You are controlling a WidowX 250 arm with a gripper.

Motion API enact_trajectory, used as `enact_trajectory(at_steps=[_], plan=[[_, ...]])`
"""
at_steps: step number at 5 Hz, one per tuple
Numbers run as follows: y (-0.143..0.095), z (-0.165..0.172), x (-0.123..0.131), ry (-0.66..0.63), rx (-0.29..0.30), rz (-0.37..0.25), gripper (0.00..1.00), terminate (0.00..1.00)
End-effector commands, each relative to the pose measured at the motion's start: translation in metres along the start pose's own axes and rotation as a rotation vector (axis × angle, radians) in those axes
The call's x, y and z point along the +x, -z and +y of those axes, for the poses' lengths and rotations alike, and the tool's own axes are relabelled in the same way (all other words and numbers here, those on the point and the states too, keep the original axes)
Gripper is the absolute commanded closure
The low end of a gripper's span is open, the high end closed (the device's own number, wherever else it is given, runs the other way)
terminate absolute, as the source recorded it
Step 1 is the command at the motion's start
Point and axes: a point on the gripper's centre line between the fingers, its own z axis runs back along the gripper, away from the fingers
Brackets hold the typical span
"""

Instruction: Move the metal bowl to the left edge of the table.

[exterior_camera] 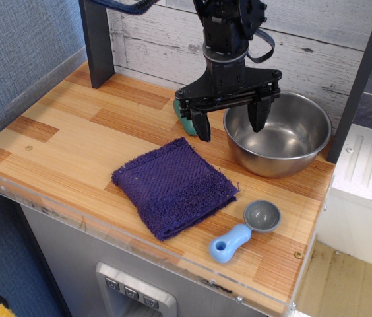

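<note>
The metal bowl [281, 140] is large, round and shiny and stands at the back right of the wooden table [74, 135]. My black gripper [229, 126] is open and hovers over the bowl's left rim. One finger [203, 128] hangs outside the bowl on its left, the other finger [256, 119] hangs over the bowl's inside. Neither finger clearly touches the rim. The gripper holds nothing.
A purple cloth [173, 185] lies in the middle front of the table. A blue-handled scoop [244, 231] lies near the front right edge. A teal object [186, 119] sits behind the left finger. A dark post [97, 43] stands at the back left.
</note>
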Motion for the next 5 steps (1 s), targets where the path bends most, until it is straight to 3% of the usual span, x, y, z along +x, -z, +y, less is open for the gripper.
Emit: enact_trajectory(at_steps=[1, 2, 3, 5], plan=[[0.011, -0.018, 0.010, -0.062, 0.001, -0.040, 0.00, 0.00], [0.021, -0.025, 0.008, -0.078, 0.008, -0.035, 0.00, 0.00], [0.021, -0.031, 0.007, -0.068, 0.028, -0.057, 1.00, 0.00], [0.025, -0.033, 0.000, -0.057, 0.037, -0.048, 1.00, 0.00]])
